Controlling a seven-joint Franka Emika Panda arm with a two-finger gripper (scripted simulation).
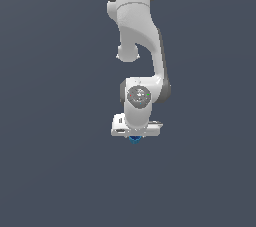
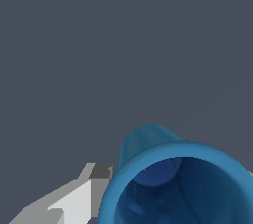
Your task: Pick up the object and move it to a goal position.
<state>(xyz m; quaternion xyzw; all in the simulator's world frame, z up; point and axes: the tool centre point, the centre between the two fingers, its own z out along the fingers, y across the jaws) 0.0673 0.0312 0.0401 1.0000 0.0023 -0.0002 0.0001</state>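
The object is a small blue cup [image 1: 134, 140] that shows just under the white gripper [image 1: 135, 136] in the exterior view, mostly hidden by the hand. In the wrist view the blue cup [image 2: 178, 188] fills the lower right, very close to the camera, with its open rim and darker inside facing the camera. One grey-white finger [image 2: 74, 203] lies against the cup's side, and a sliver of the other finger shows at the frame's edge on the opposite side. The jaws stand closed against the cup.
The white arm [image 1: 140, 36] hangs down from the top of the exterior view. Around it is only a plain dark grey-blue surface [image 1: 50, 146]. No goal marker shows in either view.
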